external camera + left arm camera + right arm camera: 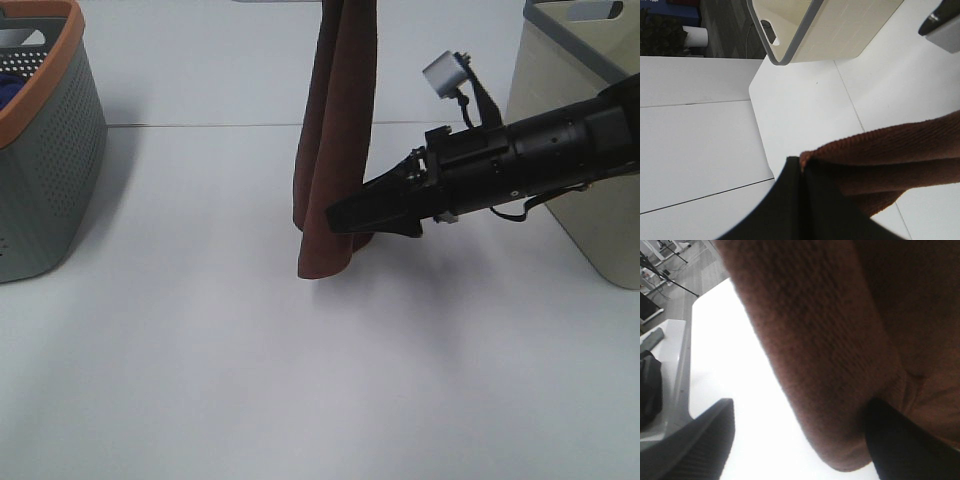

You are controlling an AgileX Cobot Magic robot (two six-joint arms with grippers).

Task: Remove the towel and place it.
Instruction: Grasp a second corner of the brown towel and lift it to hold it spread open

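- The towel point(335, 140) hung in long limp folds over the middle of the table point(200, 380). Its lower end sat close to the surface, and I couldn't tell if it touched.
- The left pincer point(801, 172) was pressed together on an upper edge of the cloth and carried its weight. It was above the top of the exterior high view.
- The right pincer point(345, 215) reached in from the right at the low part of the hanging cloth. Its jaws were spread with a fold lying between them, against one finger point(905, 445) but not clamped.
- The grey basket with the orange rim point(40, 150) stood well off to the left with blue fabric point(8, 90) inside. The beige basket point(580, 150) stood to the right.
- Handling, as I judged it: light, soft and floppy, with a ribbed weave that should grip well. It wasn't fragile, but it would bunch and swing.
- Best hold, as I judged it: a deep bite on a lower edge or corner, through one or two layers rather than the whole bundle. That way it could be spread flat when placed.
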